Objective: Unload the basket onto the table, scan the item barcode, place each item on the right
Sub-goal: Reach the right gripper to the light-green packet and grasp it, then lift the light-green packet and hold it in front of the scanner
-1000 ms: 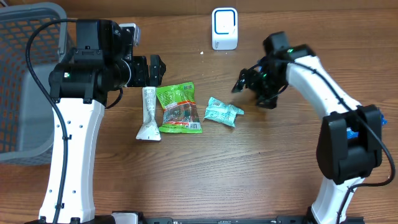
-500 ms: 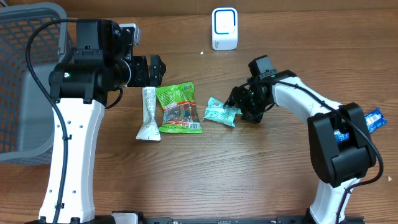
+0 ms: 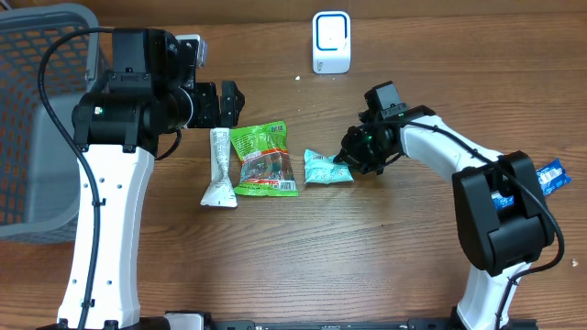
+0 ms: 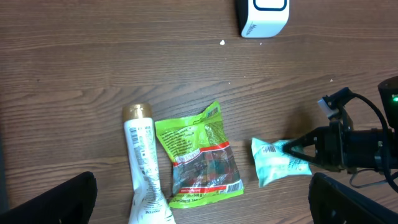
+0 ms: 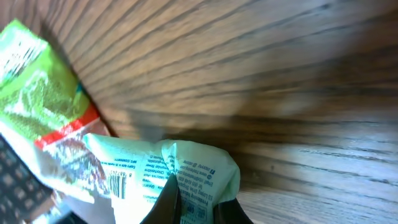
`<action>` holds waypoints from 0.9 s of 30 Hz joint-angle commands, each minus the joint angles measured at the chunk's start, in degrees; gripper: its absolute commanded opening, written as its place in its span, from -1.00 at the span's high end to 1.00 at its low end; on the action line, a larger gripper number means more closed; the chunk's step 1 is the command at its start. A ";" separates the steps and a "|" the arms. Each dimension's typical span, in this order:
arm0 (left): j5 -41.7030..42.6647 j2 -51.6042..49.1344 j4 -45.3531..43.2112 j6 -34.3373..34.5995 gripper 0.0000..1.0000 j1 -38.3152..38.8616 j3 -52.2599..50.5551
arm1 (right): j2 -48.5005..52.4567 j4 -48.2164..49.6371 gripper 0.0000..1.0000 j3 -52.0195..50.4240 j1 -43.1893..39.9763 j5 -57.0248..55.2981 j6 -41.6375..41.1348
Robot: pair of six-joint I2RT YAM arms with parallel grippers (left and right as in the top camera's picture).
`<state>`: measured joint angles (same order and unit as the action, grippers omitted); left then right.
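Note:
A mint-green packet (image 3: 321,168) lies on the wooden table, right of a green snack bag (image 3: 264,160) and a white tube (image 3: 220,168). My right gripper (image 3: 347,159) is shut on the packet's right end. In the right wrist view both dark fingers pinch a fold of the packet (image 5: 186,165), and a barcode (image 5: 115,183) shows on its face. In the left wrist view the packet (image 4: 277,163) is still flat on the table. My left gripper (image 3: 227,101) hovers open above the tube's top, fingers wide (image 4: 56,202). A white scanner (image 3: 330,42) stands at the back.
A grey mesh basket (image 3: 37,119) fills the left edge of the table. A small blue item (image 3: 551,174) lies at the far right. Bare wood stretches along the front and between the scanner and the packets.
My right gripper has swung left and down to the mint-green packet and shut on its right end. The packet has shifted slightly. The left arm has not moved.

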<state>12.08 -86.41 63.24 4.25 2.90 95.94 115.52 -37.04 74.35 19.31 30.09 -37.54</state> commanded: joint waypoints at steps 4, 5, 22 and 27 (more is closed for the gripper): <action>0.90 -0.22 -0.04 -1.07 -1.00 0.13 0.85 | -9.25 -2.36 0.92 2.29 -5.97 14.29 23.76; 0.90 -0.22 -0.04 -1.07 -1.00 0.13 0.85 | -10.88 -2.71 0.92 2.29 -6.80 14.45 25.18; 0.90 -0.22 -0.04 -1.07 -1.00 0.13 0.85 | -25.92 -3.54 0.92 2.29 -7.21 2.67 33.33; 0.87 -0.22 -0.04 -1.07 -0.99 0.11 0.85 | -26.16 -2.64 0.92 2.29 -5.27 -2.84 32.85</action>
<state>12.05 -86.41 63.26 4.25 2.90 95.94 91.81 -40.88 75.22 12.36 32.27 -4.91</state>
